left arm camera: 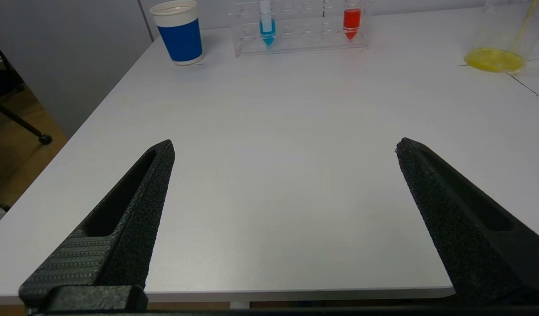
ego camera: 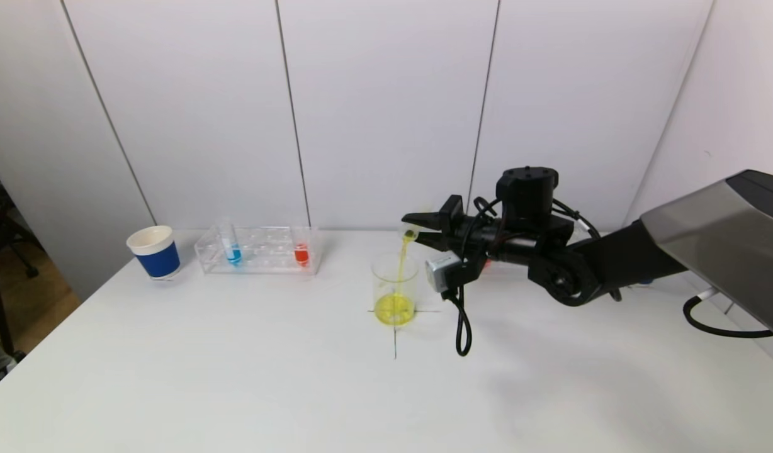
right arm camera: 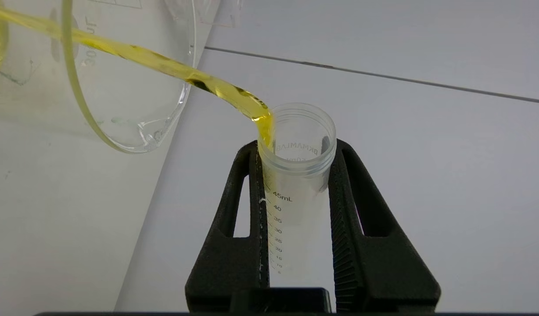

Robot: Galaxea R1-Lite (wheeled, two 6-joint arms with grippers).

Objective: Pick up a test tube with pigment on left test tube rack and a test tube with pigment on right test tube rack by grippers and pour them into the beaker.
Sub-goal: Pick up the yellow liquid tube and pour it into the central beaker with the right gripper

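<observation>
My right gripper is shut on a clear graduated test tube, tipped with its mouth over the glass beaker. A thin stream of yellow pigment runs from the tube's lip into the beaker, where yellow liquid pools at the bottom. The left test tube rack holds a blue-pigment tube and a red-pigment tube. The right rack is hidden behind my right arm. My left gripper hangs open over the table's near left edge, holding nothing, far from the rack.
A blue paper cup stands left of the left rack. The beaker sits on a black cross mark on the white table. A black cable loop dangles from my right wrist beside the beaker.
</observation>
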